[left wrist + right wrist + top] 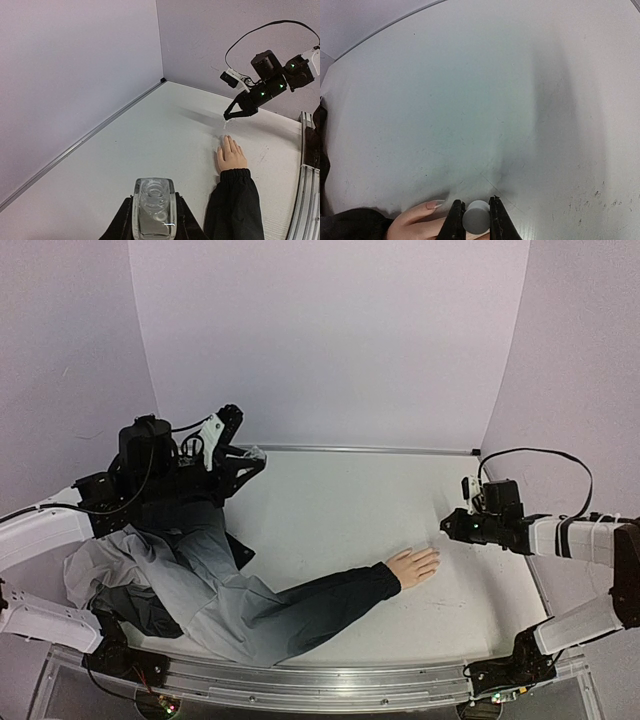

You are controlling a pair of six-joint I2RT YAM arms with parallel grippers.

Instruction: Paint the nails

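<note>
One nail (435,204) beside right hand's (476,202) grey cap (476,217); others hidden.

Matt scuffed table (350,505), dark cloth sleeve (330,602), smooth mannequin hand (413,566)

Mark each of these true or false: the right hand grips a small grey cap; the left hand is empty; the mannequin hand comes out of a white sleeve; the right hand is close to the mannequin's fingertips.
1. The right hand grips a small grey cap. True.
2. The left hand is empty. False: it holds a clear bottle.
3. The mannequin hand comes out of a white sleeve. False: it comes out of a dark sleeve.
4. The right hand is close to the mannequin's fingertips. True.
</note>
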